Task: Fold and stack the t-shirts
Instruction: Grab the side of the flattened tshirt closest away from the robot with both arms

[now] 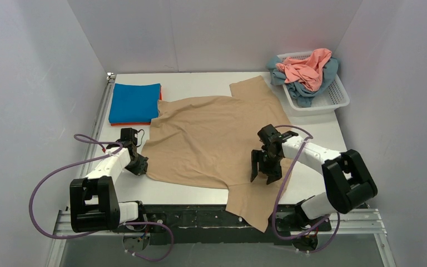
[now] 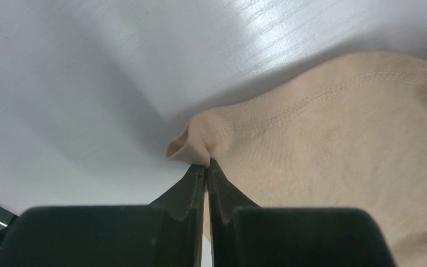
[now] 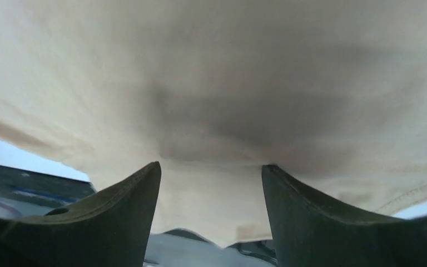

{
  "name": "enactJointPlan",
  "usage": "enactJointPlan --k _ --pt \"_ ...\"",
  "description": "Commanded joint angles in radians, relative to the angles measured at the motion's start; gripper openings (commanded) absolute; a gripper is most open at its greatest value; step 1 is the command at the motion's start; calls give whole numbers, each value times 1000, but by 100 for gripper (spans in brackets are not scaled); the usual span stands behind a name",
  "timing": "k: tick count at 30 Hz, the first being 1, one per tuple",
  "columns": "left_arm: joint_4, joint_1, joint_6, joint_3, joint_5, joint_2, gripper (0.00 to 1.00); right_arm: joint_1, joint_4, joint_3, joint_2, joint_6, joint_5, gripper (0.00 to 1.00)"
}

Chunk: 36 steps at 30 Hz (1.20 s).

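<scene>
The tan shirt [image 1: 211,133] lies spread across the table [image 1: 200,83] centre. Left hand [image 1: 140,168] pinches its 8 o'clock corner, likely to flatten it; right hand [image 1: 264,178] hangs released over 4 o'clock.

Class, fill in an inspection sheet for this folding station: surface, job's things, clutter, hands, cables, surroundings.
surface: white table, bare at far edge.
job's things: tan shirt spread out, one part hanging over near edge; blue shirt folded on orange-red shirt, far left; pink shirt and teal shirt heaped in white basket, far right.
clutter: nothing seen.
hands: left hand shut on tan shirt's edge; right hand open over it.
cables: purple cables loop from both arms.
surroundings: plain walls on three sides.
</scene>
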Motion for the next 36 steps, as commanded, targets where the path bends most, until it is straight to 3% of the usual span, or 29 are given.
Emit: enactJointPlan --k 1,9,16,23,29,33,36 --pt "-143 -1 0 -90 28 53 0 -124 146 67 138 -3 -8 75" --pt "-151 -1 -11 -80 57 24 0 -268 58 326 353 -83 15 75" --pt "-149 -2 -29 -84 91 5 0 -341 61 442 372 -181 65 75" --pt "-156 -2 -36 -102 108 -27 0 -192 -55 270 64 -182 124 75" --pt "-179 -2 -52 -122 99 -98 0 -21 -240 111 -176 129 233 75" --pt "-184 -1 -57 -131 106 -137 0 55 -307 27 -234 252 171 74" --pt "-186 -1 -62 -141 103 -147 0 62 -255 -53 -218 285 168 73"
